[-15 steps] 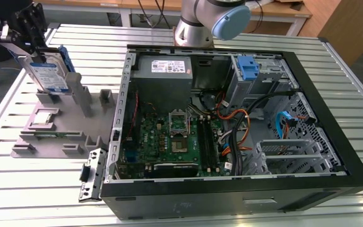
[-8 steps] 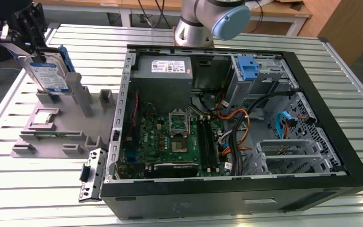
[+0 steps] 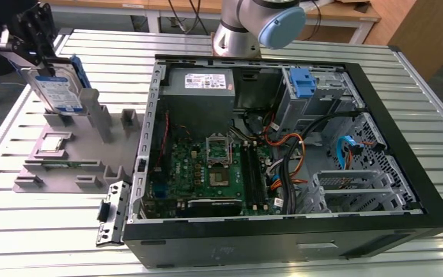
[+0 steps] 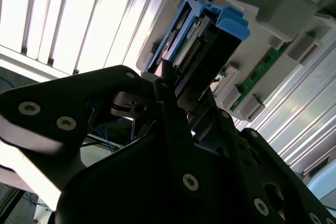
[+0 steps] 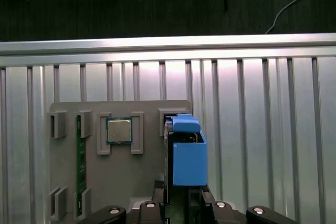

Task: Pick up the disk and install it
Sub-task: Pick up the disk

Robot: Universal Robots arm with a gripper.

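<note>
The disk (image 3: 58, 92) stands on edge directly beneath the gripper (image 3: 43, 64), label face showing in the exterior view, blue rails along its sides. The gripper is pinching the disk's upper end, one finger on each face, as seen in the first wrist view. The disk's lower edge meets the grey fixture (image 3: 75, 156) below the tool; whether it is seated there cannot be told. A square chip (image 5: 119, 130) lies in the fixture beside the tool. The open computer case (image 3: 406, 173) stands well apart from the gripper on the slatted table (image 3: 21, 231).

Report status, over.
Gripper shut on the disk. It stands upright at grey fixture, outside computer case. Nothing seen in the way.
</note>
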